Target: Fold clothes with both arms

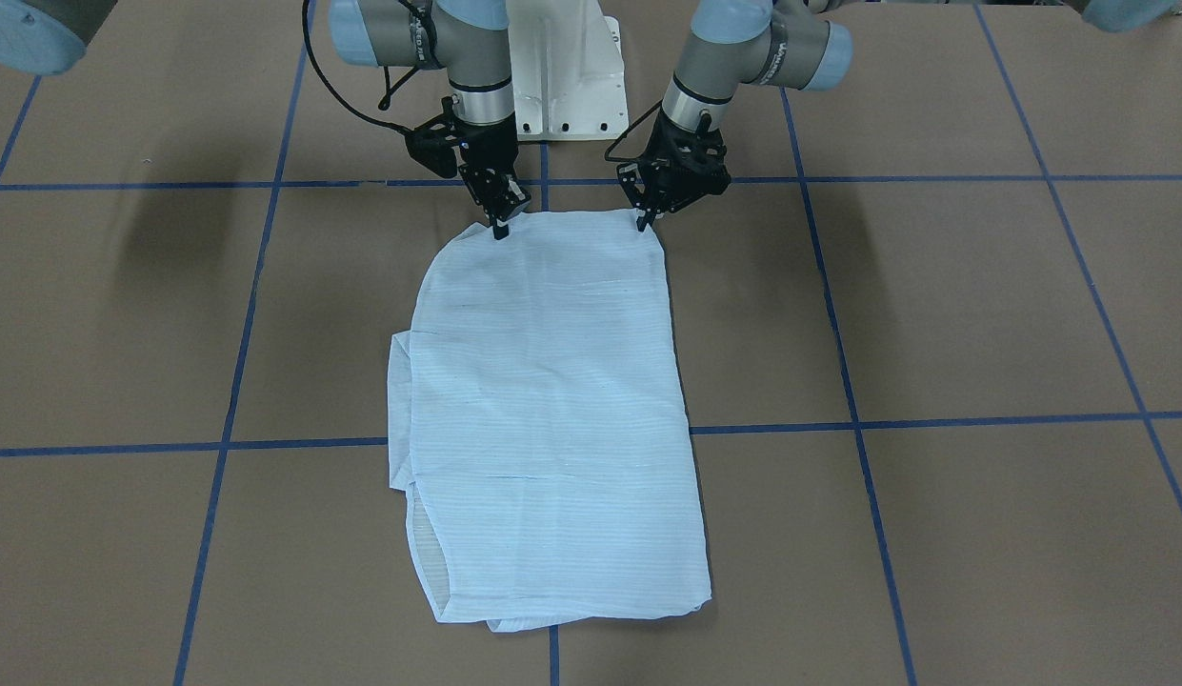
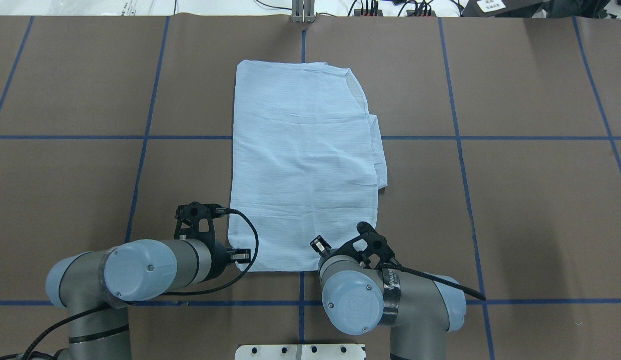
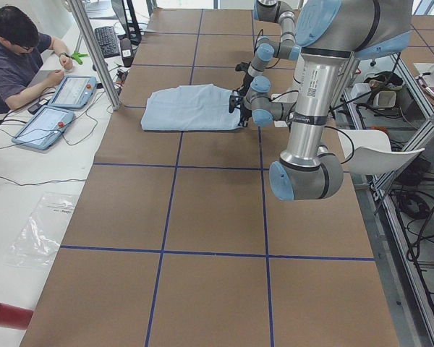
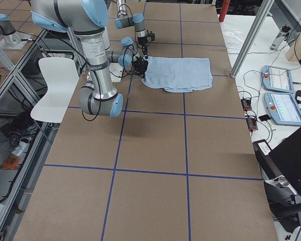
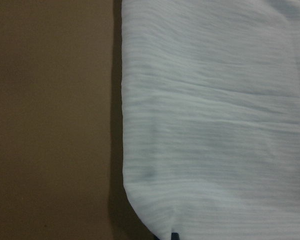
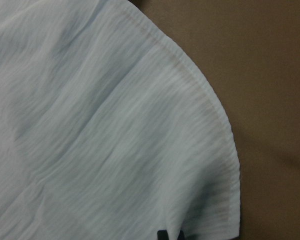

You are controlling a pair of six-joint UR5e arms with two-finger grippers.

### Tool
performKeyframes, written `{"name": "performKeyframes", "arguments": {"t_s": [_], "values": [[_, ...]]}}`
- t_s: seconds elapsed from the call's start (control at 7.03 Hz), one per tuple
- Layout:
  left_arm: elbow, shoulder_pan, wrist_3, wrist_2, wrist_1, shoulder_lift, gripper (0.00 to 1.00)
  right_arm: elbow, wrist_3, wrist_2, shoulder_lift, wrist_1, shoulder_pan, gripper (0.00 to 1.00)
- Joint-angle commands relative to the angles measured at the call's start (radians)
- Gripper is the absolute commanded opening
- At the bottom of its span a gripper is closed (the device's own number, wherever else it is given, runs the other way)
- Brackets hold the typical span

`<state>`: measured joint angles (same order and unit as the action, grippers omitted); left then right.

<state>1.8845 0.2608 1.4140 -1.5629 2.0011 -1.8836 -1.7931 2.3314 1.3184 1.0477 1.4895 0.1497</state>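
Front view: the shirt (image 1: 552, 410) lies flat mid-worktop (image 1: 933, 314), already a long panel. The right gripper (image 1: 500, 230) and left gripper (image 1: 643, 225) each look pinched narrow on a corner of the edge nearest the robot.

Overhead: the far edge sits square, so lift both corners level and carry them evenly towards it.

Wrist views: each bite looks shallow. Rise slowly, or a corner may slip.

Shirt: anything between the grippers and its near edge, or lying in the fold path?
Nothing visible. The left gripper and right gripper sit at the two corners of the shirt nearest the robot's base; they've both closed on it. No other object shows on the cloth or the table beside it.
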Motion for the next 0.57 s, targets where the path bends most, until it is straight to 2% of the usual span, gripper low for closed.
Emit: {"name": "performKeyframes", "arguments": {"t_s": [0.0,0.14,0.28,0.43], "values": [[0.034,0.002,-0.01,-0.006,-0.01,-0.002,0.0,-0.026,0.0,-0.013,0.0,0.003,0.008,0.0],[0.091,0.002,-0.01,-0.025,-0.072,-0.005,0.0,-0.11,-0.009,-0.011,0.018,0.017,0.016,0.0],[0.179,0.002,-0.01,-0.054,-0.143,-0.003,0.0,-0.203,-0.009,-0.01,0.034,0.085,0.019,0.0],[0.282,0.0,-0.006,-0.06,-0.235,-0.003,0.0,-0.335,-0.006,-0.008,0.032,0.236,-0.007,0.0]]}}
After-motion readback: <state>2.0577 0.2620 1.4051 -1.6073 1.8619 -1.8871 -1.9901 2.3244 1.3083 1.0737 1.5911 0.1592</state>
